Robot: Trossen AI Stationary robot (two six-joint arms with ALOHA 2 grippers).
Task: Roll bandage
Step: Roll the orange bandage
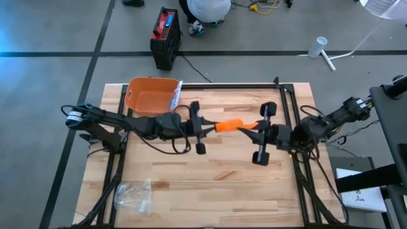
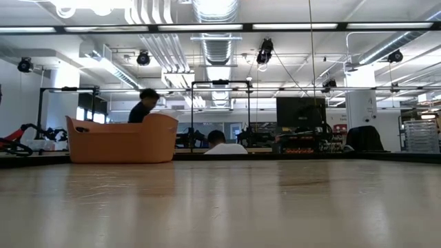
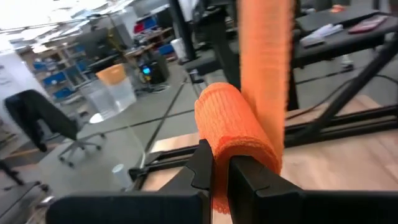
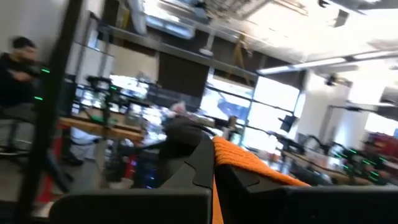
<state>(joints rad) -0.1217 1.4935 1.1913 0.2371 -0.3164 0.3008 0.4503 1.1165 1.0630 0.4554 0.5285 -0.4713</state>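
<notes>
The orange bandage (image 1: 229,125) hangs above the middle of the wooden bench (image 1: 216,184), stretched between the two arms. The left gripper (image 1: 205,129) is clamped on its rolled end — in the left wrist view the roll (image 3: 233,134) sits pinched between the fingers, a flat strip running off it. The right gripper (image 1: 255,131) is closed on the strip's other end (image 4: 249,163). An orange basket (image 1: 150,95) stands near the far edge, a clear plastic bag (image 1: 133,195) near the front-left corner — the rest of the board lies bare.
</notes>
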